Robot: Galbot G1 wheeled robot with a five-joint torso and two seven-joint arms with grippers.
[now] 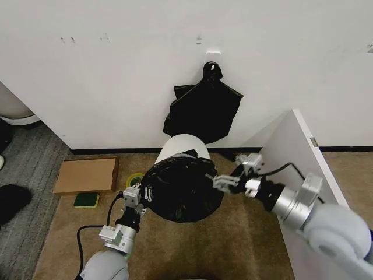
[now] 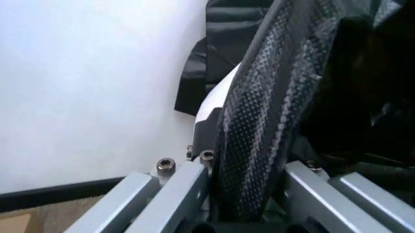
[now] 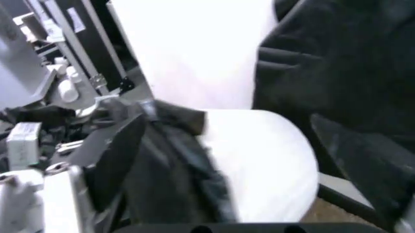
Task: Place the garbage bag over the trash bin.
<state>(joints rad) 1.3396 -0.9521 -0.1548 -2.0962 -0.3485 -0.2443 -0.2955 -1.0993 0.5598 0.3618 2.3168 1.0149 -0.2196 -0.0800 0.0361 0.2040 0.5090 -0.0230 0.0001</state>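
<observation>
Jaws of left gripper pinch wrinkly black garbage bag [image 1: 182,195], seemingly over trash bin [image 1: 183,146].

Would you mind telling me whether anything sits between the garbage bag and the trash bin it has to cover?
Nothing visible does. The garbage bag already lies over the trash bin, gripped by the left gripper on one side.

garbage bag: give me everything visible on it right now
The garbage bag is thin, glossy black film, wrinkled, stretched over the near, open end of the trash bin, which is tipped toward the robot; the bin's far part is bare. The left tool is shut on the bag's edge at the robot's left, the right tool open by its edge at the right. The left wrist view shows film clamped between that tool's fingers.
</observation>
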